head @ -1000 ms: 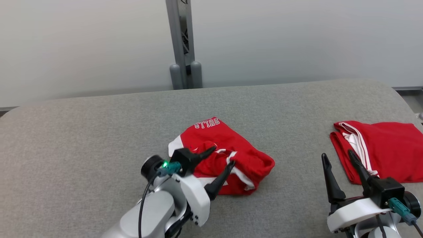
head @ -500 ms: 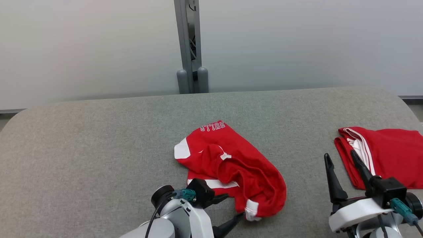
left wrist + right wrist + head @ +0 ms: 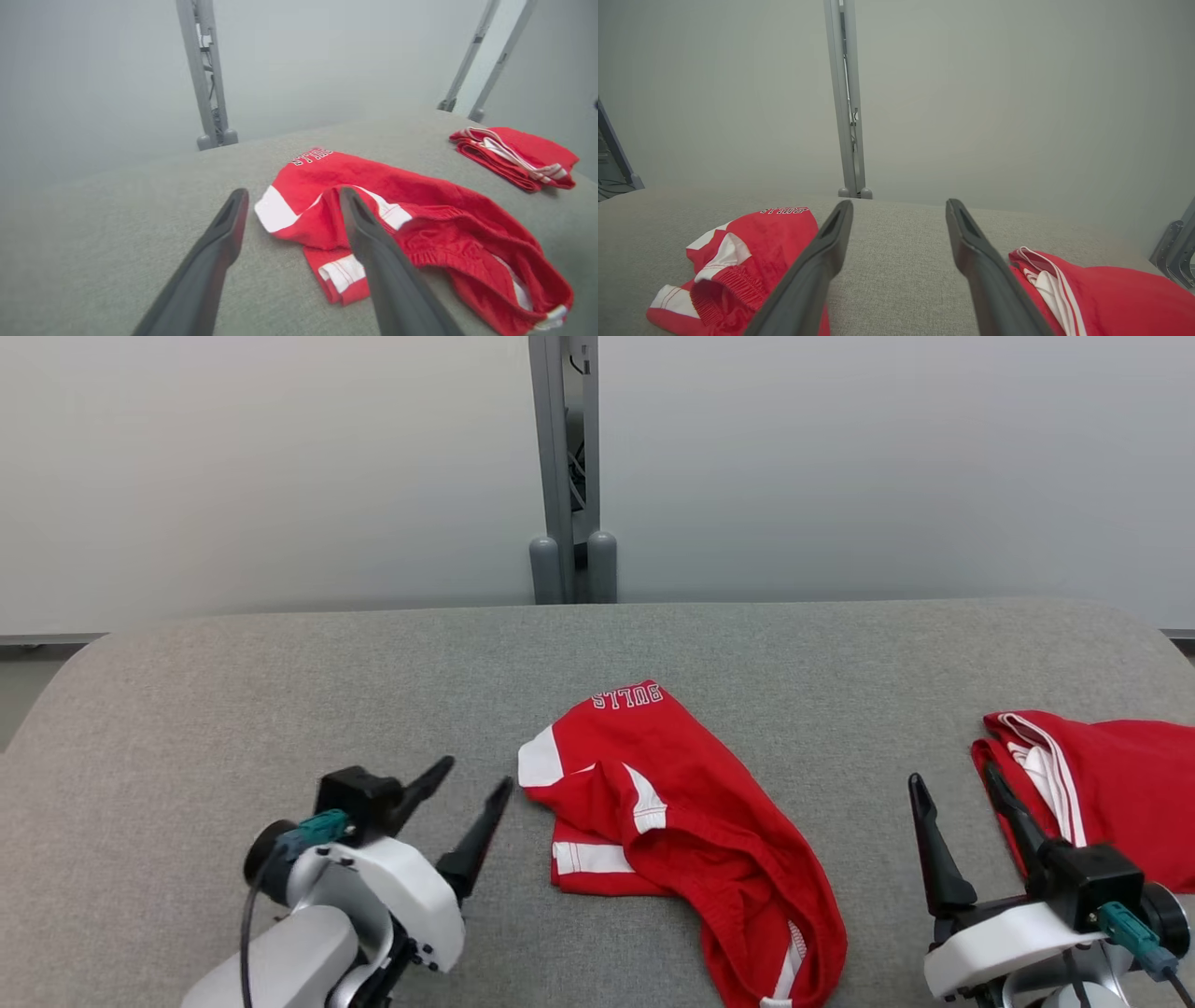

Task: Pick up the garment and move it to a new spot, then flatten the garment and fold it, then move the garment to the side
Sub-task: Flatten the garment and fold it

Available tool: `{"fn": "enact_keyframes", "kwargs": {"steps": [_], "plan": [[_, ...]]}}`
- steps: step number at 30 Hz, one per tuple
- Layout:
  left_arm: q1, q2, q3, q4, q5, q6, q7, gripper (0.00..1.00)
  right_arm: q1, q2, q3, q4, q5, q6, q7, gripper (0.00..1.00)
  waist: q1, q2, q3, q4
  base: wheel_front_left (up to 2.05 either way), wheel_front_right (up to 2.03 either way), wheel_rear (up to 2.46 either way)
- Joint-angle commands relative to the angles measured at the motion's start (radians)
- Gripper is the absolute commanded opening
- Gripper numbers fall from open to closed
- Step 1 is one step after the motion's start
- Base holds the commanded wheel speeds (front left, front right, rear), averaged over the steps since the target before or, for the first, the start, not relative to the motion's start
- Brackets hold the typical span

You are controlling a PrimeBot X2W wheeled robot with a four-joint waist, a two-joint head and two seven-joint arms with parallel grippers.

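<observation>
Head view, and the big change from a second ago: the left jaws were down in the cloth back then, and now they sit off to its left, spread wide with nothing between them, tips just beside the white corner patch. The camera has swung a bit too (the grey metal post [image 3: 565, 476] at the back has slid right in the picture), so not all of that shift is real movement. The crumpled red shorts with white trim [image 3: 719, 868] have changed shape, though. A second ago they were a tight lump, and now they're drawn out into a long, slanted strip on the grey fabric-covered counter [image 3: 280, 691]. They lie roughly mid-counter. The end with the white "BULLS" lettering points away from the robot, and the gathered elastic waistband end trails toward the near edge, on the right. One leg is flopped over the middle, showing a white stripe, so it's wrinkled and nowhere near flat. The right jaws are in about the same spot as before, spread and empty, hovering between the shorts and a folded red-and-white garment [image 3: 1120, 784] at the counter's right end.
</observation>
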Motion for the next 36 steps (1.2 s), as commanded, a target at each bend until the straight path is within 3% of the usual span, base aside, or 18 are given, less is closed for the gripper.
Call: {"fn": "enact_keyframes", "kwargs": {"steps": [1, 5, 7, 12, 18, 28, 35, 36], "plan": [[0.026, 0.002, 0.034, 0.008, -0.006, 0.021, -0.009, 1.0, 0.009, -0.006, 0.003, -0.006, 0.004, 0.0, -0.005, 1.0, 0.0, 0.0, -0.001, 0.006, 0.0, 0.0, 0.0], [0.125, -0.012, 0.27, -0.057, 0.072, 0.08, -0.015, 1.0, 0.023, -0.006, 0.017, -0.011, 0.001, 0.0, -0.005, 1.0, 0.0, 0.0, 0.001, 0.026, 0.0, 0.0, 0.0], [0.201, -0.042, 0.408, -0.111, 0.133, 0.087, -0.015, 1.0, 0.027, -0.006, 0.028, -0.009, -0.001, 0.0, -0.005, 1.0, 0.0, 0.0, 0.002, 0.035, 0.0, 0.0, 0.0], [0.393, -0.152, 0.678, -0.202, 0.311, 0.002, -0.015, 1.0, 0.034, -0.006, 0.055, 0.001, -0.002, -0.001, -0.005, 1.0, 0.0, 0.0, -0.001, 0.048, 0.0, 0.0, 0.0], [0.508, -0.268, 0.851, -0.209, 0.496, -0.104, -0.015, 1.0, 0.039, -0.006, 0.07, 0.012, -0.008, 0.0, -0.005, 1.0, 0.0, 0.0, -0.01, 0.055, 0.0, 0.0, 0.0], [0.502, -0.325, 0.959, -0.182, 0.606, -0.158, -0.015, 1.0, 0.025, -0.005, 0.095, 0.021, -0.037, 0.0, -0.005, 1.0, 0.0, 0.0, -0.013, 0.087, 0.0, 0.0, 0.0], [0.499, -0.327, 0.926, -0.157, 0.588, -0.166, -0.015, 1.0, -0.077, -0.067, 0.318, 0.145, -0.088, -0.001, -0.005, 1.0, 0.0, 0.0, 0.011, 0.13, 0.0, 0.0, 0.0], [0.492, -0.327, 0.904, -0.15, 0.577, -0.167, -0.015, 1.0, -0.14, -0.09, 0.368, 0.241, -0.109, -0.001, 0.003, 1.0, 0.0, 0.0, 0.021, 0.158, 0.0, 0.0, 0.0]]}}
